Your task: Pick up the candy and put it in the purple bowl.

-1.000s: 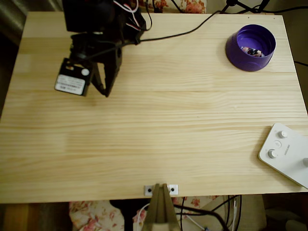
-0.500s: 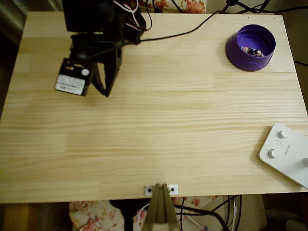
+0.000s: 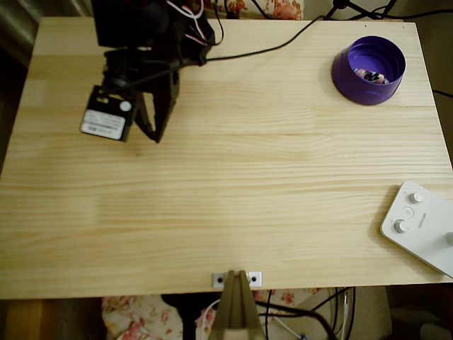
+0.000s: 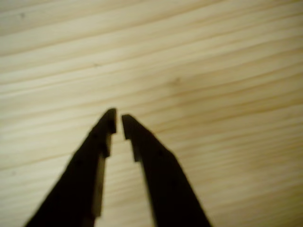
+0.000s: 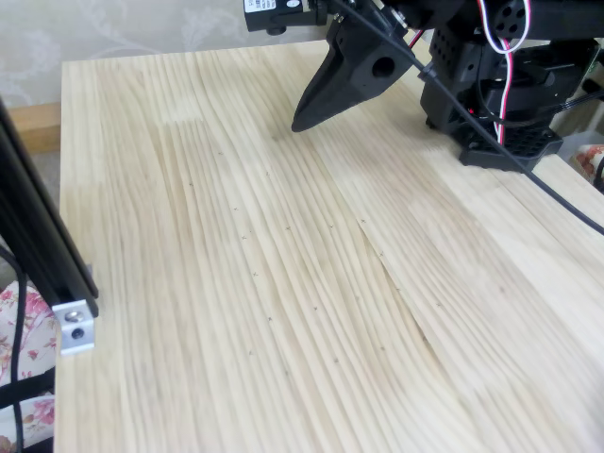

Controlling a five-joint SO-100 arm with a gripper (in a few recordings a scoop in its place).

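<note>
The purple bowl (image 3: 348,79) stands near the far right corner of the wooden table in the overhead view. The candy (image 3: 371,75), a small pinkish-white wrapped sweet with dark markings, lies inside it. My black gripper (image 3: 154,137) hangs far away at the table's far left, pointing down toward the bare wood. In the wrist view the gripper (image 4: 118,121) has its fingertips almost touching, with nothing between them. The fixed view shows the gripper (image 5: 297,125) with its tip just above the boards.
A white device with knobs (image 3: 421,227) lies at the right front edge. A black cable (image 3: 269,48) runs from the arm across the far side. The arm's base (image 5: 500,85) occupies the far corner. A metal bracket (image 3: 237,278) sits at the front edge.
</note>
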